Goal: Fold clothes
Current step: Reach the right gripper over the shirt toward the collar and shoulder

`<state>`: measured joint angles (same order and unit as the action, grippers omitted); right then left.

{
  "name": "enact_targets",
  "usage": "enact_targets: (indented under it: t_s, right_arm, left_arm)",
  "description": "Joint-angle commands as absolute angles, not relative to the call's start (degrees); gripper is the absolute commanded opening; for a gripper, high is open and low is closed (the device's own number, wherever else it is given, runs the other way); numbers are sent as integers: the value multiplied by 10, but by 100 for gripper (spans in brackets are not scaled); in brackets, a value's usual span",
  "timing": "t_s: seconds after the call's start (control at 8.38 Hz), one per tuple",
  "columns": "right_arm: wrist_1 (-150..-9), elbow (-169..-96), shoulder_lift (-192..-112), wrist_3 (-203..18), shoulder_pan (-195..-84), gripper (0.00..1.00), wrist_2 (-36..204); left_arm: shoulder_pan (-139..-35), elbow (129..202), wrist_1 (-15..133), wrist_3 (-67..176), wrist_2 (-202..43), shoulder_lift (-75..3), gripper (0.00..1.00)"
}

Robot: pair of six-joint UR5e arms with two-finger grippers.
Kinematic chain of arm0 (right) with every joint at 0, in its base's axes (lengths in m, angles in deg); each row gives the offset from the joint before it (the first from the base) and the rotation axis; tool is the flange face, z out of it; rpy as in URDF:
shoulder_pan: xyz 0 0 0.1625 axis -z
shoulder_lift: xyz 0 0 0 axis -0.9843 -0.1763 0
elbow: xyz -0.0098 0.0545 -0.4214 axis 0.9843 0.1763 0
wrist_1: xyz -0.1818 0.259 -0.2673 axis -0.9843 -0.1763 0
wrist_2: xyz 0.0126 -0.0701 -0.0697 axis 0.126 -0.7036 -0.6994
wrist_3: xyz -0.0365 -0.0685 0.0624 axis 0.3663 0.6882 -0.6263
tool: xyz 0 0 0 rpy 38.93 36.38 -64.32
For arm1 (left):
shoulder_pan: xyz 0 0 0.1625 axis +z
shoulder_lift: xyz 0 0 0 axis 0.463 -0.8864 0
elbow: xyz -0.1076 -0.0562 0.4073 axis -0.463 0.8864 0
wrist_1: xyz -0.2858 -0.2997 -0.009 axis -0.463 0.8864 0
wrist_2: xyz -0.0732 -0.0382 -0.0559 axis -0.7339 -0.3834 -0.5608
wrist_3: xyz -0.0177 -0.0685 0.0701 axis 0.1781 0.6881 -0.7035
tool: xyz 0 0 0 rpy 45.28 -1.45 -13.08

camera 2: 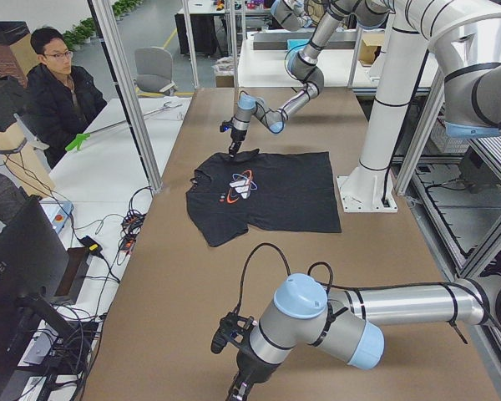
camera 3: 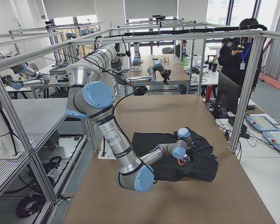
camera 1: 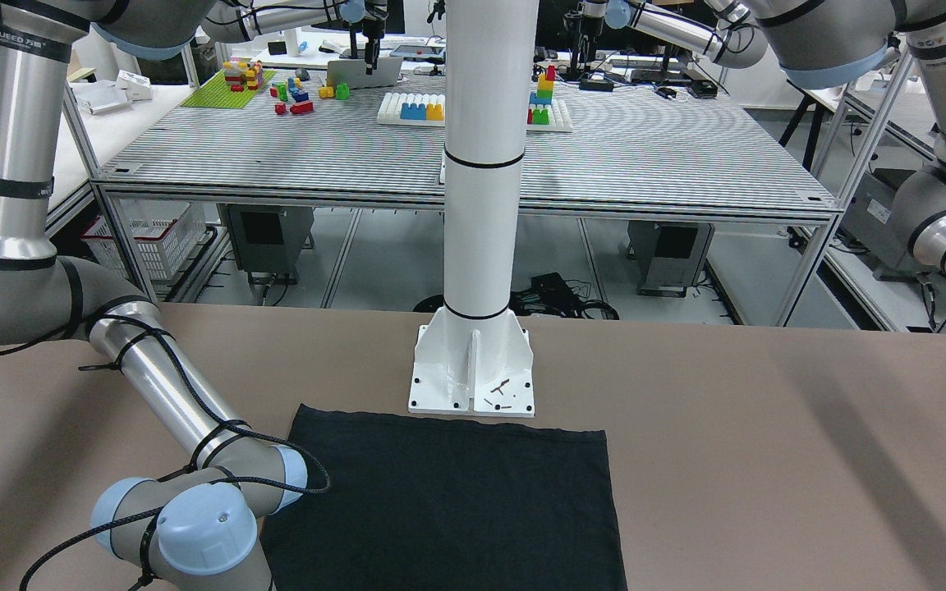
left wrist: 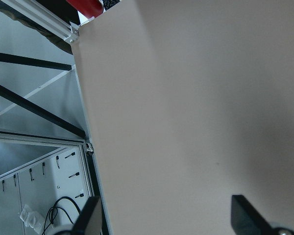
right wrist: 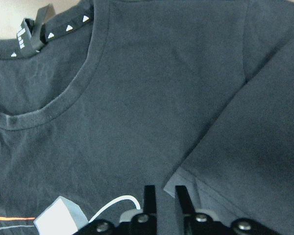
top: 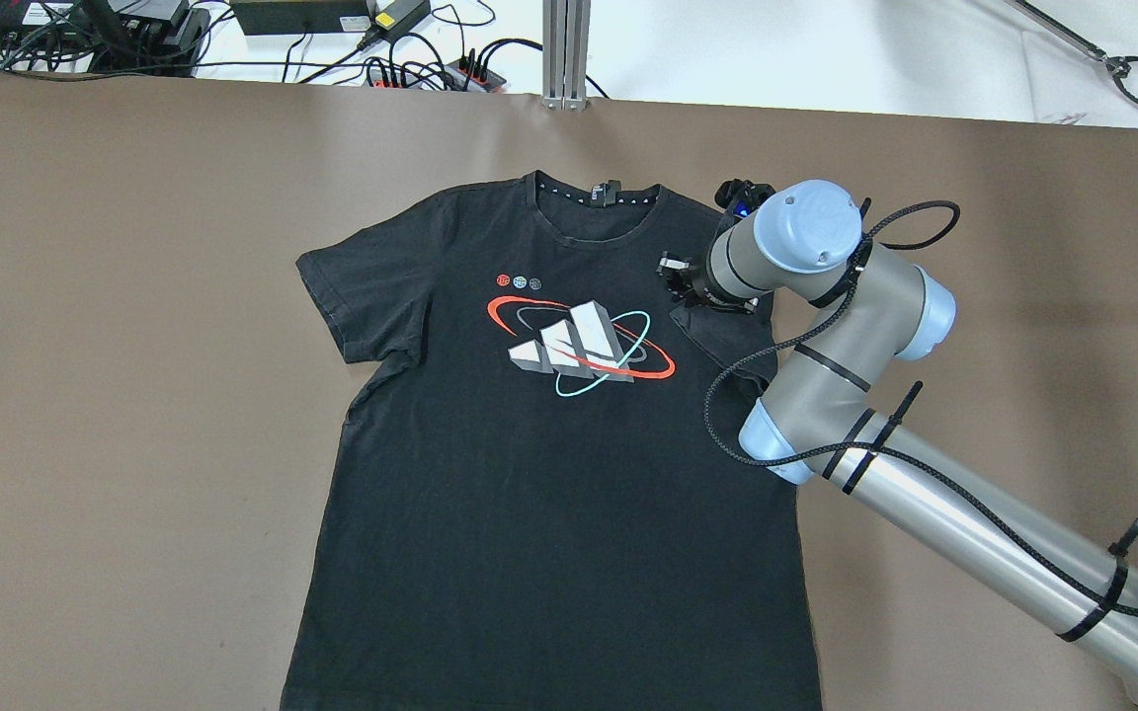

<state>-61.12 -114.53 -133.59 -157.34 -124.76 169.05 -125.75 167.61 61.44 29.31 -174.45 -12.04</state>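
The clothes are one black T-shirt [top: 549,494] with a white, red and teal chest print, lying flat, face up, collar toward the table's far edge. Its right sleeve [top: 727,331] is folded in over the chest. My right gripper [top: 680,286] hangs over that sleeve's hem. In the right wrist view the fingers [right wrist: 149,193] stand close together, with the sleeve's hem corner [right wrist: 179,177] between them. My left gripper [left wrist: 164,218] is open over bare brown table, far from the shirt, near the table's end [left wrist: 85,127]. The exterior left view shows it low and close [camera 2: 234,386].
The white pillar's base plate [camera 1: 473,382] stands just beyond the shirt's bottom hem [camera 1: 448,423]. Cables and power strips [top: 411,69] lie past the table's far edge. A person [camera 2: 63,83] sits at a side bench; another stands close by it.
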Motion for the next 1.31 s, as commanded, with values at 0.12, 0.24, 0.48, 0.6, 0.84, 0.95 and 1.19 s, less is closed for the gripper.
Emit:
enact_targets:
  t_s: [0.12, 0.24, 0.48, 0.6, 0.84, 0.95, 1.19]
  right_arm:
    - [-610, -1178, -1367, -1566, -1238, 95, 1685]
    - [-612, -1179, -1369, -1564, -1240, 95, 1685]
    - [-609, -1199, -1396, -1562, -1240, 95, 1685]
    - [-608, -1224, -1423, -1563, -1237, 95, 1685]
    - [-605, -1243, -1448, -1572, -1212, 95, 1684]
    - [-604, -1249, -1457, -1574, -1205, 95, 1682]
    - [-607, -1282, -1481, -1574, -1204, 95, 1685]
  left_arm:
    - [-1258, 1675, 614, 294, -1744, -120, 93]
    - [-1258, 1676, 614, 294, -1744, -120, 93]
    - [-1258, 1678, 614, 294, -1745, -120, 93]
    - [-1258, 1681, 614, 294, -1744, -120, 93]
    - [-1258, 1687, 614, 294, -1744, -120, 93]
    - [-1258, 1690, 613, 294, -1744, -121, 93]
    - [-1258, 1695, 613, 294, -1744, -121, 93]
